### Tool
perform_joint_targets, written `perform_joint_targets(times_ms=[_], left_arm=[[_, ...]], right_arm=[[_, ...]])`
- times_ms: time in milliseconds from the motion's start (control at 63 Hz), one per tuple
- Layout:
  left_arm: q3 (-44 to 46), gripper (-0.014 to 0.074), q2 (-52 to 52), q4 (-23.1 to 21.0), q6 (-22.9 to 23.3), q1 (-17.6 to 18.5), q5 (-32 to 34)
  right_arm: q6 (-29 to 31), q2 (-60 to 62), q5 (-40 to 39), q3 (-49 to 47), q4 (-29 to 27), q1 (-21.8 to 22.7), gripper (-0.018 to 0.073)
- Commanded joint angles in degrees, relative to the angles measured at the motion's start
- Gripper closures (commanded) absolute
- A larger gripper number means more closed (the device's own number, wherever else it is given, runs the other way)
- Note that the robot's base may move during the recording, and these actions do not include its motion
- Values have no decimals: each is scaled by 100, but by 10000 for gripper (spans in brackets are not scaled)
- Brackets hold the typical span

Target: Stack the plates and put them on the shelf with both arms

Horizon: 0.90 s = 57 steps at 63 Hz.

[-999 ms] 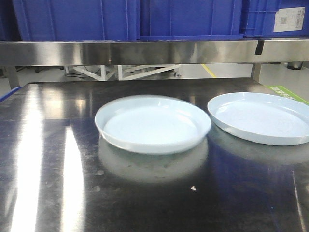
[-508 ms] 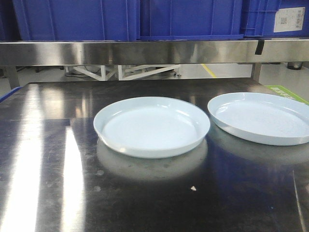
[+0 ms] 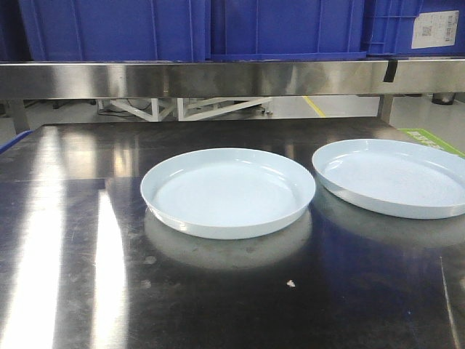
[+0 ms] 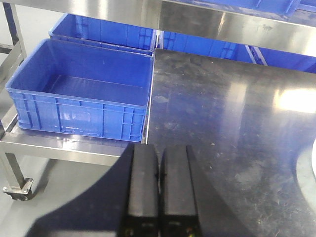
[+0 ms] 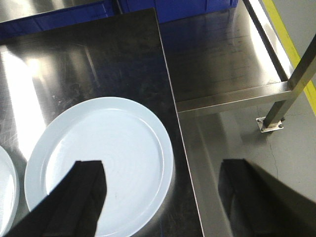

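Starting nearest you, the left gripper (image 4: 158, 150) has its two black fingers (image 4: 143, 187) pressed flat together with nothing between them. It hangs over the near edge of the tabletop (image 4: 222, 108), and an open blue crate (image 4: 79, 94) sits at its 10 o'clock on a lower steel ledge. Your right gripper (image 5: 162, 170) is spread wide and holds nothing. One of its fingers overlaps the second plate (image 5: 98, 153) at 8 o'clock; the other shows at 4 o'clock, past the table's edge. You cannot tell whether either one touches anything.

From the front view, a small white speck (image 3: 290, 283) lies on the dark steel at 5 o'clock from the central plate (image 3: 229, 193). That plate rests flat near the middle of the table. The second plate lies flat at its 2 o'clock, rims just beside one another; you cannot tell whether they touch. The two are not yet stacked. At 12 o'clock, beyond the table, the shelf (image 3: 232, 76) runs its brushed steel rail across the view. Big blue crates (image 3: 145, 29) stand above it, the one at 1 o'clock bearing a white label (image 3: 434, 30).
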<state>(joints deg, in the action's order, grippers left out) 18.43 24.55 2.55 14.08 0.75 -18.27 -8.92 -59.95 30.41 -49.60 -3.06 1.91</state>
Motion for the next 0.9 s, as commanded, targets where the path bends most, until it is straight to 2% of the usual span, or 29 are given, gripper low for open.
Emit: perform_joint_targets(times_ms=[0, 95, 206, 270, 365, 428, 666, 761, 888], left_arm=[[150, 506, 11, 18, 62, 31, 489], [150, 506, 11, 18, 62, 31, 489], [150, 506, 11, 18, 62, 31, 489], [150, 506, 11, 18, 62, 31, 489], [150, 506, 11, 18, 62, 31, 489], [150, 506, 11, 18, 62, 31, 489], [150, 506, 11, 18, 62, 31, 489], [150, 506, 11, 18, 62, 31, 489], [150, 506, 11, 18, 62, 31, 489]], right_arm=[[34, 66, -371, -204, -4, -19, -21], [34, 66, -371, -204, -4, -19, -8], [34, 66, -364, -204, -4, -19, 114], [34, 66, -338, -204, -4, -19, 244], [34, 66, -282, -204, -4, -19, 529], [40, 42, -290, -199, -4, -19, 480], [40, -308, -70, -199, -65, -19, 477], [45, -514, 85, -199, -65, -19, 398], [74, -836, 114, -199, -65, -19, 213]])
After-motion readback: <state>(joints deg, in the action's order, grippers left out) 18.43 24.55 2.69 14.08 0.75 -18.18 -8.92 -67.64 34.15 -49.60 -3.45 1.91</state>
